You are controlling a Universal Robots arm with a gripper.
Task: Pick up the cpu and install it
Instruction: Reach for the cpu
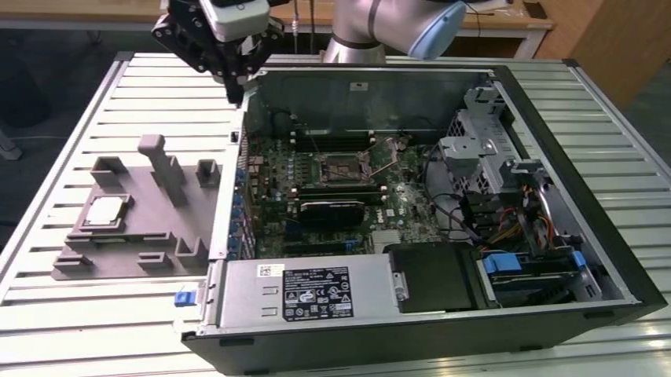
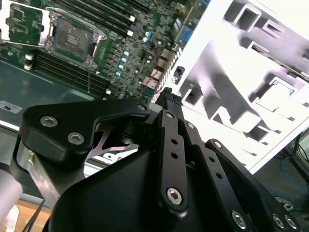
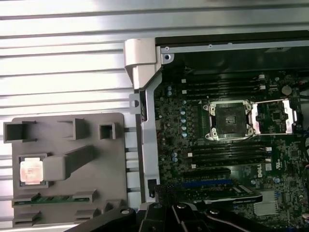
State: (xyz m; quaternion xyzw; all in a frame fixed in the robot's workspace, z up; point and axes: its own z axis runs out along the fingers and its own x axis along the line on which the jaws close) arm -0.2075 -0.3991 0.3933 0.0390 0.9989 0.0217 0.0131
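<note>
Tool (image 1: 235, 93) hangs high over the far edge of the open computer case (image 1: 529, 110), roughly above the case wall that divides the grey holder (image 1: 157, 236) from the motherboard (image 1: 304, 184). In the second wrist view its fingertips (image 2: 167, 96) are pressed together with nothing between them. It is well apart from the cpu (image 1: 105, 210). The cpu lies flat, metal top up, in a square recess of the holder, on the exterior view's left, out on the slatted counter (image 1: 63, 118). Judgement: the recess keeps the chip square and located, and leaves it free to be reached from above. The case lies on its side with the panel off, so the board faces up. The socket (image 3: 227, 120) sits bare in its metal frame, with the hinged plate (image 3: 275, 116) swung open beside it, presumably so that the chip can go straight in. The cpu is not yet picked up. It is a small flat square with a pale silver-grey top and a thin darker rim. In the first wrist view its top glares bright under the light. It looks thin, rigid and smooth.
</note>
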